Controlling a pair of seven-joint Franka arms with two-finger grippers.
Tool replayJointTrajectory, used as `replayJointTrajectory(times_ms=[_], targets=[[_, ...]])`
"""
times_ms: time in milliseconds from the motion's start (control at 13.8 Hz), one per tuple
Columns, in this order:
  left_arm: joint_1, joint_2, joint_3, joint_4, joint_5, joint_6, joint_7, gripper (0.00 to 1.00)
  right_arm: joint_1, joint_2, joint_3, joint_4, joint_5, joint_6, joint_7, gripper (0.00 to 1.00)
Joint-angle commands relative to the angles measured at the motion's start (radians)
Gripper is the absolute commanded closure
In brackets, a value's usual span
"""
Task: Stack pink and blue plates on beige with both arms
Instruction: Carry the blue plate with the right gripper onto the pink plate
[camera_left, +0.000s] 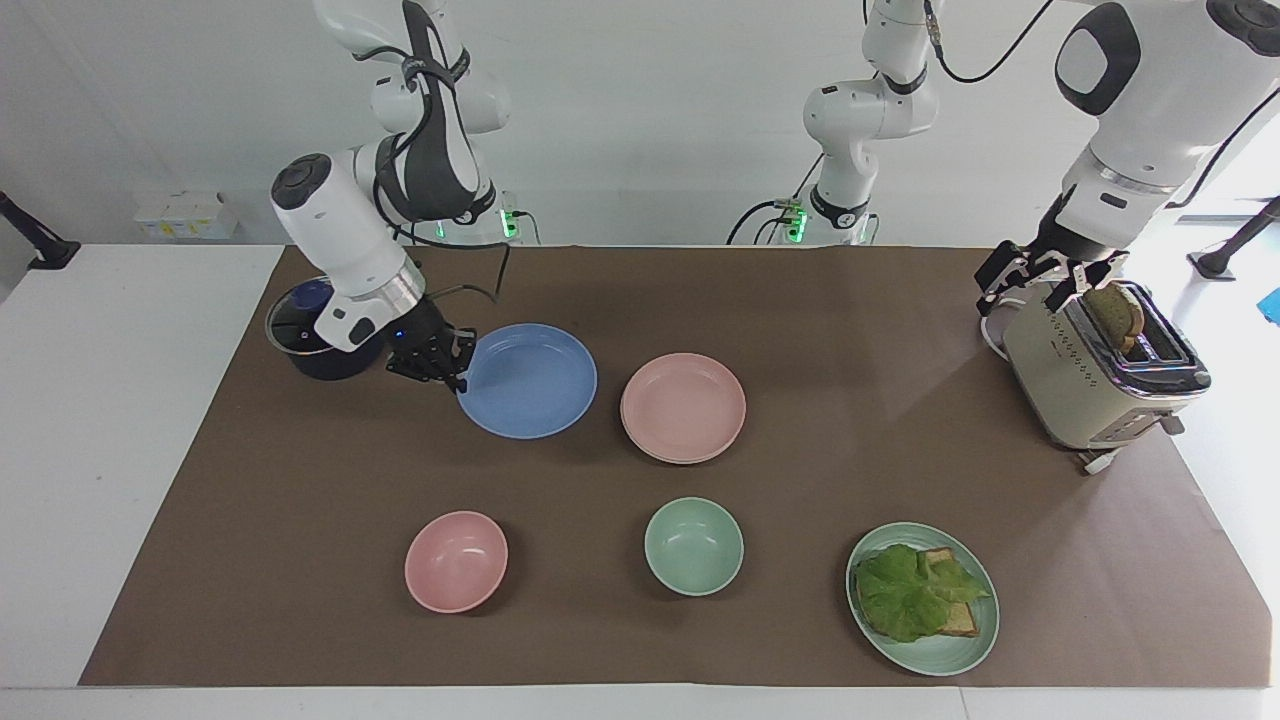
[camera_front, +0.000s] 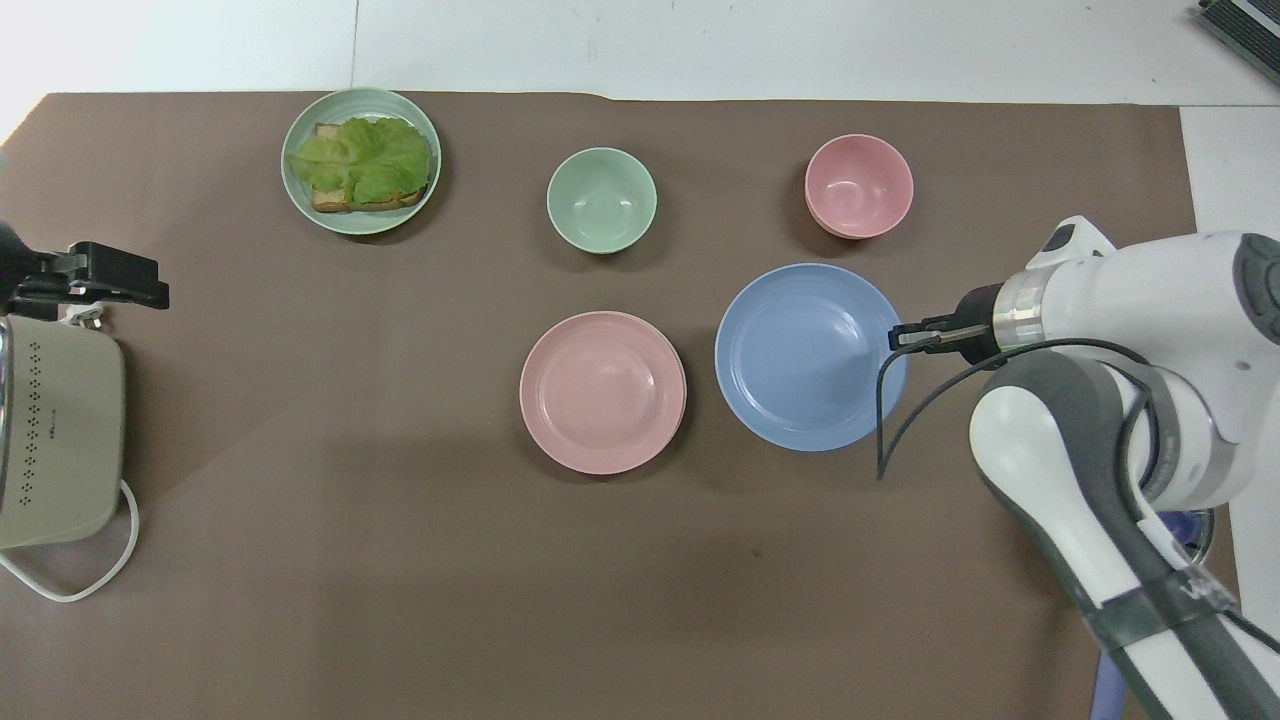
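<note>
Blue plate (camera_left: 530, 380) tilted, raised rim pinched by right gripper (camera_left: 455, 376)

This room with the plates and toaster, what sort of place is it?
Likely a robotics lab staged as a kitchen: two white arms bolted at a table, a toaster, a blue plate in the right claw.

A lab: 2 robot arms (camera_left: 360, 240) at a table (camera_left: 100, 400).

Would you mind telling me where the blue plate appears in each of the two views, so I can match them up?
Facing view: blue plate, left of centre, its edge held by the right gripper, beside the pink plate.
Overhead view: blue plate, right of centre, with the right gripper at its rim.
Shared landmark: the pink plate at mid-table.
</note>
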Motion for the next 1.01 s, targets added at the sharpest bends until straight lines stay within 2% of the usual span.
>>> replayJointTrajectory(times_ms=[0, 434, 724, 941], targets=[[0.001, -0.006, -0.001, -0.002, 0.019, -0.014, 0.005, 0.00, 0.072, -0.011, 0.000, 0.000, 0.027, 0.005, 0.096, 1.00], [0.001, -0.006, -0.001, -0.002, 0.019, -0.014, 0.005, 0.00, 0.180, -0.014, 0.000, 0.003, 0.015, 0.015, 0.213, 1.00], [0.001, -0.006, -0.001, -0.002, 0.019, -0.014, 0.005, 0.00, 0.212, -0.006, 0.002, -0.009, 0.015, 0.031, 0.221, 1.00], [0.001, -0.006, -0.001, -0.002, 0.019, -0.014, 0.005, 0.00, 0.263, 0.053, 0.002, -0.029, 0.015, 0.150, 0.278, 1.00]])
